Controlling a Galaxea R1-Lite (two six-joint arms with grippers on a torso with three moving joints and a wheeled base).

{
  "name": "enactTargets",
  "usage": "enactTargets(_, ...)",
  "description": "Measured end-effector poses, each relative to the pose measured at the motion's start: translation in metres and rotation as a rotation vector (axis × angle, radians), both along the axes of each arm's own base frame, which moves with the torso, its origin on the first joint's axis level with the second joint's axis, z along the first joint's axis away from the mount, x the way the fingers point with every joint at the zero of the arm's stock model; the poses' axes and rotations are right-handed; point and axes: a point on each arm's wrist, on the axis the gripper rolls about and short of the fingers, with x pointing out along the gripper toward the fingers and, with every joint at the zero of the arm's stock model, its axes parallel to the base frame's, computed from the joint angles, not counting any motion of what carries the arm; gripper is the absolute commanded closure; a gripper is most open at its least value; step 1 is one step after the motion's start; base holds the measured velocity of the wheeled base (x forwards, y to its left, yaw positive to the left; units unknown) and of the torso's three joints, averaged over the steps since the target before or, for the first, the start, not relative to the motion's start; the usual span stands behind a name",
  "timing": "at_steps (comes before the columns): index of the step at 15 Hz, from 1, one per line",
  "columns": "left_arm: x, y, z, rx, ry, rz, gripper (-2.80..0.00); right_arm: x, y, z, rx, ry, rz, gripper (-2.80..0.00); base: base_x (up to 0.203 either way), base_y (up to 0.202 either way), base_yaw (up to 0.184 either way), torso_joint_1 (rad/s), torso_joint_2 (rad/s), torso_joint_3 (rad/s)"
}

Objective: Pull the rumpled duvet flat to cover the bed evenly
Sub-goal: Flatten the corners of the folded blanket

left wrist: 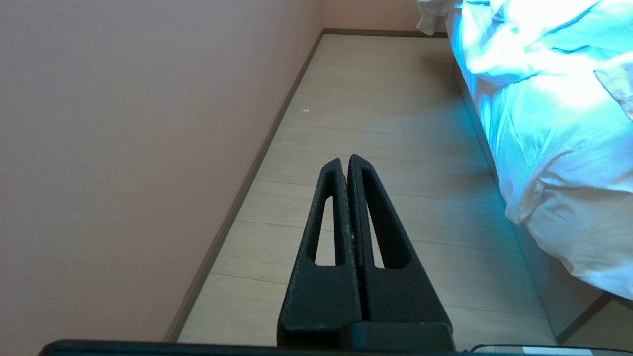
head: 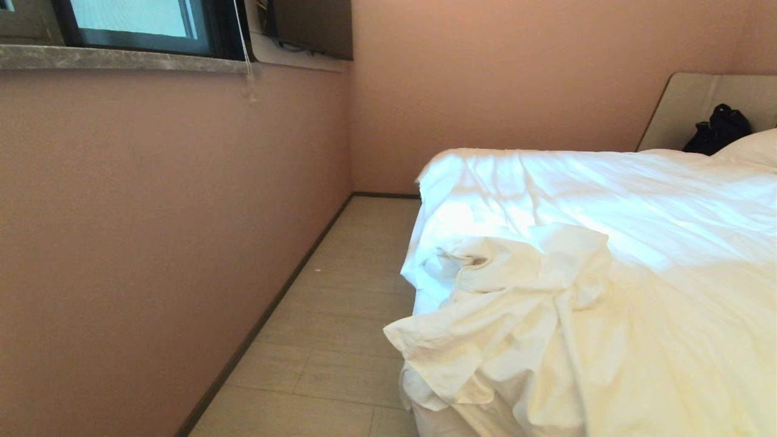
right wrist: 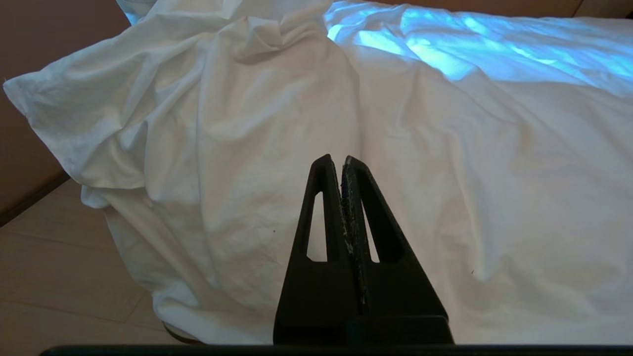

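Observation:
The white duvet [head: 637, 255] lies over the bed [head: 686, 103], whose beige headboard shows at the far right. Its near left corner is bunched into a rumpled heap [head: 510, 303] that hangs over the bed's edge. Neither arm shows in the head view. In the right wrist view my right gripper [right wrist: 340, 159] is shut and empty, pointing at the hanging duvet [right wrist: 257, 123] a short way off. My left gripper [left wrist: 345, 160] is shut with nothing in it, pointing along the floor beside the bed, with the duvet [left wrist: 559, 113] off to one side.
A strip of pale tiled floor [head: 340, 328] runs between the bed and the pink wall [head: 152, 230] on the left. A window [head: 133, 24] sits high on that wall. A black bag [head: 719, 128] leans against the headboard by a pillow [head: 753, 149].

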Motion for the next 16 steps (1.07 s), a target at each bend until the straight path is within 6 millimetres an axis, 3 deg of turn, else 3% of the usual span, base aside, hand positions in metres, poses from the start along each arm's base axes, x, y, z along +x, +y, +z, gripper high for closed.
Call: enactTargets(16,0.0001,0.0,-0.0004,0.0,0.001,-0.001,0.0,0.0002,-0.0004,-0.0069,0.055,0.066,-0.018,0.0,0.0,0.0,0.0,0.0,0.0,0.0)
